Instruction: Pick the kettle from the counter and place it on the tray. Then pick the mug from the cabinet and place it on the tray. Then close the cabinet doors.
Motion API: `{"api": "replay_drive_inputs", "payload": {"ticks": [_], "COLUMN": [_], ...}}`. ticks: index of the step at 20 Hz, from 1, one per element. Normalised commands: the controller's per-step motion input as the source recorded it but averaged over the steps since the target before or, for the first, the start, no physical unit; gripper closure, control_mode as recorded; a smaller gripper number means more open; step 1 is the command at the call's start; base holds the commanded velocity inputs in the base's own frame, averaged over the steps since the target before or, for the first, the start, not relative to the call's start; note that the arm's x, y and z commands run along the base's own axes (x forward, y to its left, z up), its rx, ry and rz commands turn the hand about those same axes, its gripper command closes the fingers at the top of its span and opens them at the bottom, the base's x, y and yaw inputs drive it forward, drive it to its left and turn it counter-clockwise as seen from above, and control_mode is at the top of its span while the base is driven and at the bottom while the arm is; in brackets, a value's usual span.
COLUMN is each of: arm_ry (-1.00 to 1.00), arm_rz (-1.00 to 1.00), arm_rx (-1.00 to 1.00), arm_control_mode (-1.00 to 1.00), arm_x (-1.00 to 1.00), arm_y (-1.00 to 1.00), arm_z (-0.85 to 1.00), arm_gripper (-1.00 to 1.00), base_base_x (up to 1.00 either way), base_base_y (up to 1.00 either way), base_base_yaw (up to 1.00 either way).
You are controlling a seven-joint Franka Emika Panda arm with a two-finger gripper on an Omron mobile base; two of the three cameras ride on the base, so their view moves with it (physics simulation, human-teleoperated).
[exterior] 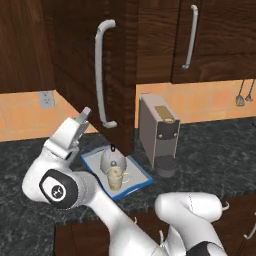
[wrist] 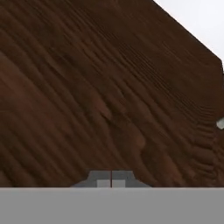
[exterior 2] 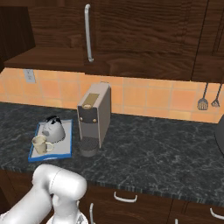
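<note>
On the counter [exterior: 215, 145], tray [exterior: 141, 176] (kettle [exterior: 112, 160], mug [exterior: 116, 177] aboard); fingers [wrist: 111, 180] pressed together, empty.

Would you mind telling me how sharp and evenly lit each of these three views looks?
Left base view: soft, even light, the cream mug slightly blurred. Right base view: flat light, a faint shadow beneath the blue-rimmed tray. Hand view: the dark brown wooden door smeared, grain out of focus.
</note>
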Motion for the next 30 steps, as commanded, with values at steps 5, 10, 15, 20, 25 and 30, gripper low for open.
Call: {"api": "replay_drive_inputs", "payload": {"ticks": [5,10,15,20,25,30], "arm_ry": [0.51,0.5,0.48,0.4,0.27,0.1], "arm_rz": [0.0,0.01,0.08,0.15,0.2,0.2], "arm_rx": [0.06,0.05,0.11,0.13,0.12,0.07], "arm_control_mode": [-1.0,-1.0,-1.0,-1.0,-1.0,-1.0], "arm_x": [0.28,0.56,0.93,0.91,0.96,0.93], "arm_y": [-0.68,-0.96,-1.0,-1.0,-1.0,-0.96], "arm_z": [0.67,0.62,0.47,0.19,0.0,-0.12], "arm_gripper": [1.0,1.0,1.0,1.0,1.0,1.0], "base_base_x": [0.0,0.0,0.0,0.0,0.0,0.0], "base_base_y": [0.0,0.0,0.0,0.0,0.0,0.0], "base_base_yaw": [0.0,0.0,0.0,0.0,0.0,0.0]}}
